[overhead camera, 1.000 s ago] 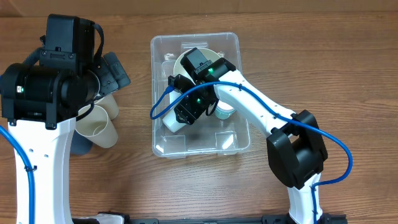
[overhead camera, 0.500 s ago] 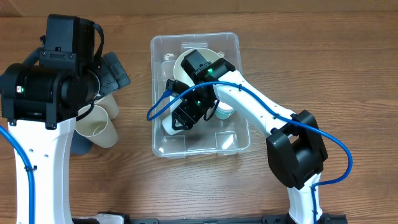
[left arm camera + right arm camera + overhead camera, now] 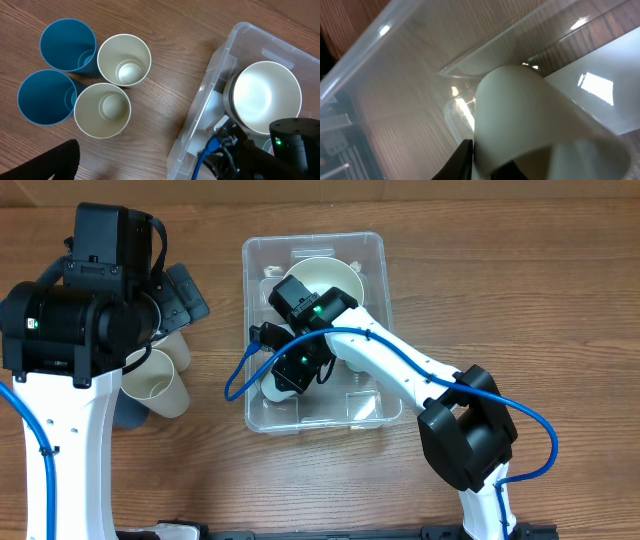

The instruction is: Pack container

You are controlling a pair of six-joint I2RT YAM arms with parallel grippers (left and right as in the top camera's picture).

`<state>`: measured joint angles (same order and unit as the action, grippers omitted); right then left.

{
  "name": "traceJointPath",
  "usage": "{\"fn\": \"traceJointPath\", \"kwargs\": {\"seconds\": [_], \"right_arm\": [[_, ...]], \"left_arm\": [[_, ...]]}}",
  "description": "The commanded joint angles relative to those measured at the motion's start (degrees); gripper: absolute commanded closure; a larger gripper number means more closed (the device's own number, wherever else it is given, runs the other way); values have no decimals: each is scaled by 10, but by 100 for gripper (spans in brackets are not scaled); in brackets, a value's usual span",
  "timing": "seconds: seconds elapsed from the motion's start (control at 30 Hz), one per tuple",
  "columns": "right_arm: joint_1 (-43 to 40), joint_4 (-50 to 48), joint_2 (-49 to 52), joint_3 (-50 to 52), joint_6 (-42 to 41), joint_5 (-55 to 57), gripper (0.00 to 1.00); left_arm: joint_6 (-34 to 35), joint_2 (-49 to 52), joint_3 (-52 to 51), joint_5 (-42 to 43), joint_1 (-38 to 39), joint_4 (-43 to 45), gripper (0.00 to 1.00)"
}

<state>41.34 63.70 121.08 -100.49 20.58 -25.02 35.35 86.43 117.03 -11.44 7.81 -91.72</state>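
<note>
While my right gripper (image 3: 290,370) is clamping the wall of a cream cup (image 3: 520,120) inside the container (image 3: 330,237), the cup is lying with its base pointing away toward the container's wall. My left gripper (image 3: 185,296) is hanging open, well outside the container.

The container (image 3: 264,412) is clear, glossy plastic that catches bright glare. The table (image 3: 520,280) is wood-grained, smooth and dull. The bowl (image 3: 265,95) is smooth, shiny cream. The cup (image 3: 530,115) has a soft satin sheen. The blue cups (image 3: 67,45) look smooth and semi-matt. The right arm (image 3: 390,360) has smooth white and black plastic shells.
</note>
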Motion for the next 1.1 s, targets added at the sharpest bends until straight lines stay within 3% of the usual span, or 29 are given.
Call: {"fn": "traceJointPath", "kwargs": {"seconds": [0.0, 0.37, 0.57, 0.83, 1.07], "right_arm": [[-2, -3, -6, -10, 2, 6, 90], [-2, 3, -11, -20, -30, 73, 96], [-2, 75, -11, -110, -95, 141, 96], [-2, 195, -11, -311, -255, 309, 96], [-26, 237, -10, -318, -349, 412, 96]], "left_arm": [[-11, 5, 1, -12, -3, 1, 0], [-11, 5, 1, -12, -3, 0, 0], [-11, 5, 1, -12, -3, 2, 0], [-11, 5, 1, -12, -3, 4, 0], [-11, 5, 1, -12, -3, 5, 0]]}}
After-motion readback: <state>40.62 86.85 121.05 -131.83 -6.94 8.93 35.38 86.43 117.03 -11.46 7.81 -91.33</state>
